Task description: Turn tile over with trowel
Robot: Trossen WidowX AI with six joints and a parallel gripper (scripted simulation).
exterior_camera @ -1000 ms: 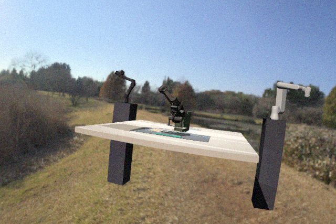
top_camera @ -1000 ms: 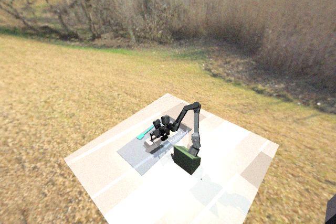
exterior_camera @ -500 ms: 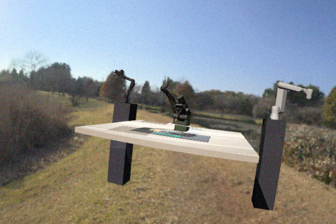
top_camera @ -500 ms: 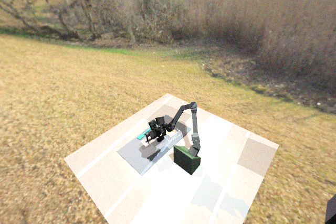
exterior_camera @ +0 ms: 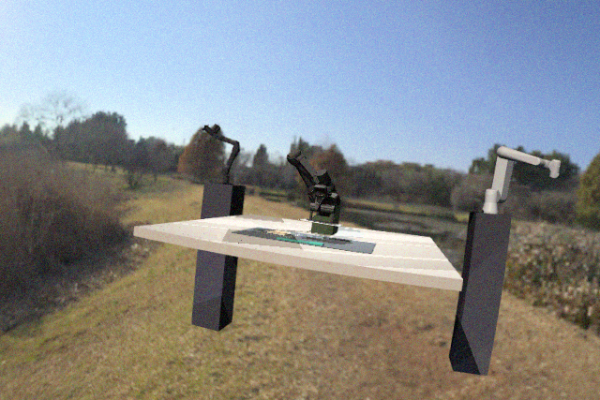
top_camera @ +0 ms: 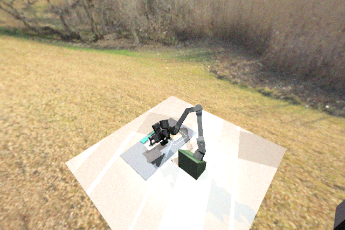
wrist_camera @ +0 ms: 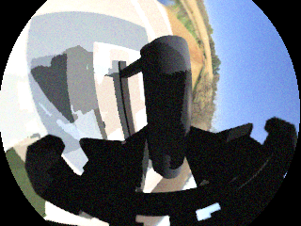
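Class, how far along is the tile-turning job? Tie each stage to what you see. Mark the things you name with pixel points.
Done: the gripper [top_camera: 150, 141] [exterior_camera: 324, 204] [wrist_camera: 164, 124] has the trowel [wrist_camera: 166, 94], its thick handle between the fingers.
In hand: turning, apparently; the arm reaches over the mat [top_camera: 139, 163] [exterior_camera: 358, 244] [wrist_camera: 85, 24]. The tile's marked side can't be made out, so the flip is unconfirmed.
Left: set the trowel down, release, move clear.

My arm [top_camera: 199, 123] [exterior_camera: 303, 172] is dark grey and slim, with rounded joints; its gripper [top_camera: 151, 140] [wrist_camera: 164, 124] is chunky and black.
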